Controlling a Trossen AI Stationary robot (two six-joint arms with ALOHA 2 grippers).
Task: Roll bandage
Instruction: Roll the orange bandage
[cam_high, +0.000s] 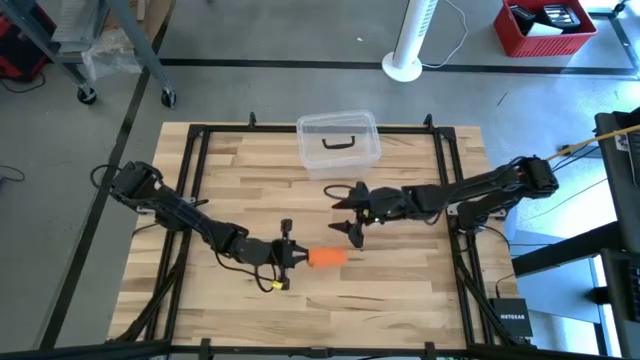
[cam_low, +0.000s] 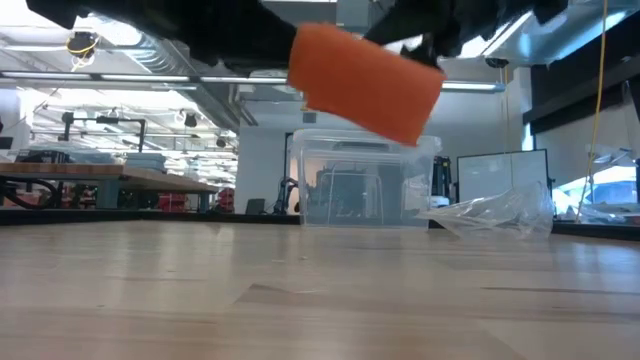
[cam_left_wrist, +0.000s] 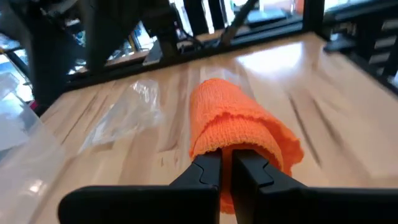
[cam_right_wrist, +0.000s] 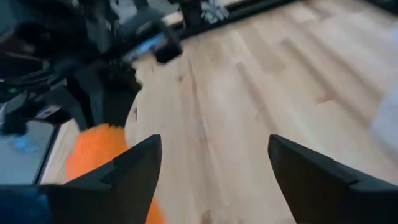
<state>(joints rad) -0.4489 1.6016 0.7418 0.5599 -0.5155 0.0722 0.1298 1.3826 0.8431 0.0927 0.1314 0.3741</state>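
The bandage (cam_high: 327, 257) is a short orange roll of soft cloth, lifted off the wooden table (cam_high: 400, 300) near its middle. In the low view the bandage (cam_low: 365, 82) hangs tilted, clear of the wood. My left gripper (cam_high: 287, 256) is shut on the roll's left end, also seen in its wrist view (cam_left_wrist: 227, 171). My right gripper (cam_high: 350, 220) stands open just beyond the roll's far right side and touches nothing. In the right wrist view its fingers (cam_right_wrist: 211, 168) are spread wide, with the bandage (cam_right_wrist: 93, 152) beside one of them. My left gripper has its shut fingers in the roll's near end (cam_left_wrist: 224, 146); the wound layers lie around and over their tips, which hides the exact hold. The fingers come about level from the table's left, along the roll's length. The roll is carried clear of the table, tilted.
A clear plastic box (cam_high: 338, 143) with a black handle stands at the table's far middle. In the low view a crumpled clear wrapper (cam_low: 490, 215) lies to the right of the box (cam_low: 365, 180). A black frame (cam_high: 195, 150) borders the table.
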